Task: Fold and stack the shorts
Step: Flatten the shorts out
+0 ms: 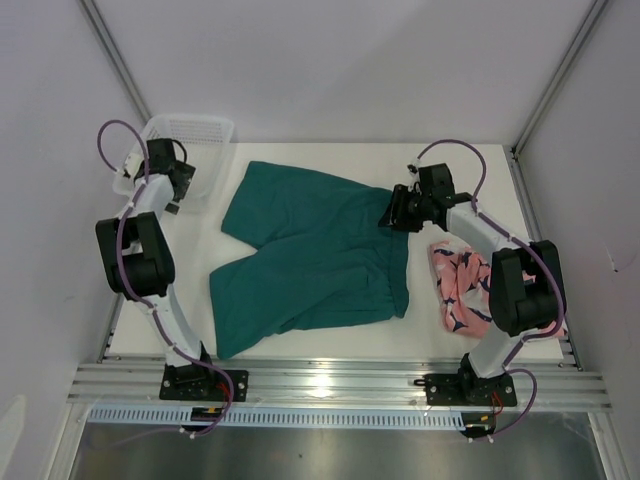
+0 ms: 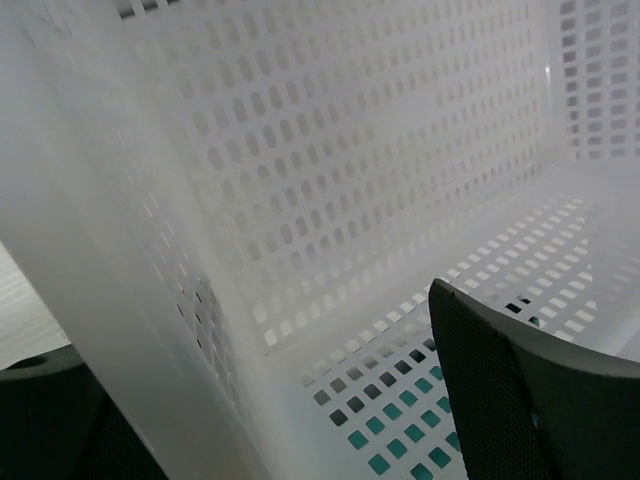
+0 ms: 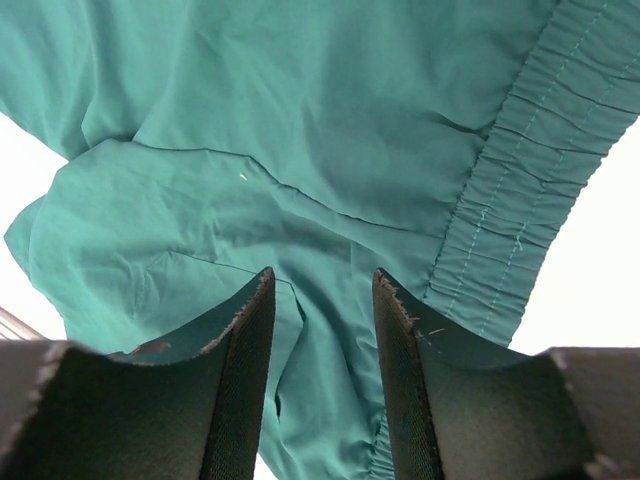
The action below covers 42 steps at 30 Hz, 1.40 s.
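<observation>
The teal green shorts (image 1: 310, 250) lie spread flat across the middle of the table, waistband to the right. The salmon-pink shark-print shorts (image 1: 462, 285) lie crumpled at the right, beside my right arm. My right gripper (image 1: 392, 212) hovers at the top end of the teal waistband. In its wrist view the right gripper (image 3: 320, 275) is open, with teal fabric (image 3: 300, 130) and the gathered waistband (image 3: 520, 170) right under it. My left gripper (image 1: 176, 186) is at the white mesh basket (image 1: 195, 130). There the left gripper (image 2: 250, 340) is open, one finger (image 2: 520, 400) inside the basket and its wall between the jaws.
The basket stands at the back left corner, just left of the teal shorts. Teal shows through holes in the basket floor (image 2: 400, 450). Metal frame posts and side walls close in the table, with a rail along the near edge (image 1: 330, 385).
</observation>
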Available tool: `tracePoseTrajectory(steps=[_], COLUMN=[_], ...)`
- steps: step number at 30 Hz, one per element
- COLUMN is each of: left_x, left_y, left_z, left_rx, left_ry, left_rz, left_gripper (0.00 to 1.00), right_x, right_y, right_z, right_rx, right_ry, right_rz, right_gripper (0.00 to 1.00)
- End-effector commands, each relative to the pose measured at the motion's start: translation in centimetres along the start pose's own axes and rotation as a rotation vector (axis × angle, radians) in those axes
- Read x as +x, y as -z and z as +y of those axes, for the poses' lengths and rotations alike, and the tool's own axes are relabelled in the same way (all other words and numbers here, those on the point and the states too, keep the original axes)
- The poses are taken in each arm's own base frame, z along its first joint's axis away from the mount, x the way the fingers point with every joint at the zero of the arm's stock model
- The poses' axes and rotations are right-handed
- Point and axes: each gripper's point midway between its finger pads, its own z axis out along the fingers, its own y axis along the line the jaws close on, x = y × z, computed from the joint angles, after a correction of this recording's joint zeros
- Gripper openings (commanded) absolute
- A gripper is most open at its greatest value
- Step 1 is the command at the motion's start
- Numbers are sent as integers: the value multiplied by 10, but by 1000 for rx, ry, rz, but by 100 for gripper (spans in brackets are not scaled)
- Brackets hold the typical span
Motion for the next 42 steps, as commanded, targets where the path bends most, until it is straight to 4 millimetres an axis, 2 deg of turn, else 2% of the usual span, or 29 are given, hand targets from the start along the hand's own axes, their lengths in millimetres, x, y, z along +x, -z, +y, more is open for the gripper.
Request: tracePoseTrajectory(steps=[1,4,6,7,8,9,10,13,14,15,17,18,19,27,28,30,35,36,37,41,42], left_x=[-65,-57,-50,-48,-44,-41,-45,-33,-31,-28,-26,-27,-27,-22,-26,-20,-6,-10,-12,-32,-30], left_y=[38,58,76,88,97,101,112,107,102,100,95,93,83,29,23,15,17,20,21,48,55], left_z=[-85,-85,-90,-83,-85,-80,-81,-67,-63,-57,-47,-45,-38,-11,-7,-7,-1,-1,6,11,15], left_rx=[246,257,293,297,310,310,330,302,288,272,246,245,234,180,169,163,130,119,81,28,10], left_ry=[-13,-65,-94,-120,-136,-150,-160,-187,-192,-201,-211,-209,-202,-138,-111,-118,-85,-58,-48,-20,-24], left_rz=[-155,-125,-121,-127,-133,-132,-141,-81,-64,-47,-39,-44,-30,96,105,137,203,192,175,130,138], left_gripper=[90,98,99,99,99,99,99,99,99,99,99,99,99,99,99,99,99,99,99,99,99], right_x=[-8,-14,-23,-28,-35,-39,-42,-57,-56,-67,-69,-76,-81,-95,-98,-103,-121,-124,-126,-142,-154], right_y=[-1,-3,-3,-2,-4,-5,-7,-17,-25,-26,-36,-37,-40,-65,-70,-74,-82,-83,-82,-86,-84], right_z=[2,-13,-18,-23,-29,-32,-35,-54,-66,-68,-82,-85,-91,-105,-107,-109,-127,-131,-138,-152,-149], right_rx=[-17,3,5,14,50,63,81,160,186,195,218,230,256,283,281,287,305,306,312,316,301], right_ry=[0,-63,-108,-116,-125,-121,-117,-133,-152,-163,-186,-186,-187,-207,-211,-212,-242,-249,-263,-287,-285], right_rz=[-33,-49,-73,-87,-103,-113,-117,-128,-109,-129,-113,-128,-140,-109,-106,-109,-124,-126,-123,-141,-165], right_gripper=[48,49,48,48,48,48,50,51,51,51,50,50,50,51,51,50,50,50,49,49,49])
